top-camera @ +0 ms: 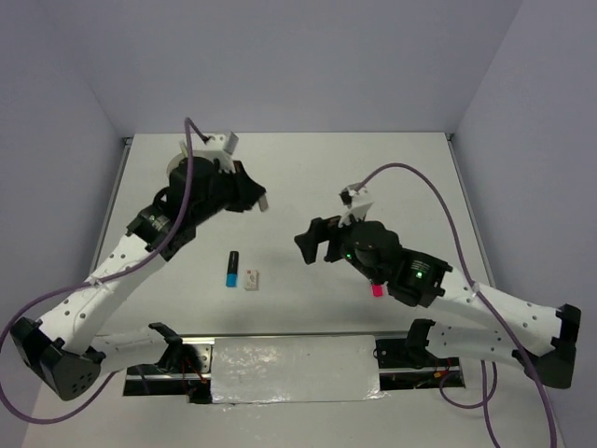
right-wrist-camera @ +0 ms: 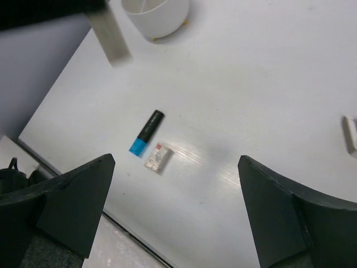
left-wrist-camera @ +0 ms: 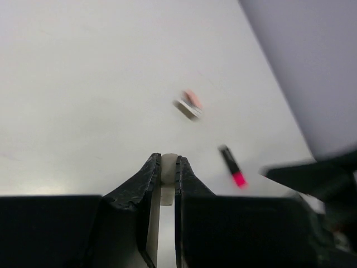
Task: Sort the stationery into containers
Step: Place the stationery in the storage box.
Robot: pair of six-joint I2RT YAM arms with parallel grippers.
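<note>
My left gripper [top-camera: 263, 201] [left-wrist-camera: 168, 163] is shut on a small whitish-grey eraser [left-wrist-camera: 168, 167], held above the table. The eraser also shows in the right wrist view [right-wrist-camera: 111, 36], to the left of the white cup [right-wrist-camera: 156, 14]. In the top view the cup [top-camera: 174, 167] is mostly hidden under the left arm. My right gripper [top-camera: 312, 241] [right-wrist-camera: 175, 167] is wide open and empty, high above a blue-and-black marker [top-camera: 231, 269] [right-wrist-camera: 146, 132] and a small white eraser [top-camera: 252, 277] [right-wrist-camera: 158, 157] beside it. A pink highlighter [top-camera: 376, 290] [left-wrist-camera: 232, 166] lies partly under the right arm.
Another small eraser [left-wrist-camera: 189, 105] [right-wrist-camera: 350, 134] lies on the table to the right of my right gripper. The table's near edge [right-wrist-camera: 83, 201] runs just below the marker. Walls close in the left, back and right sides.
</note>
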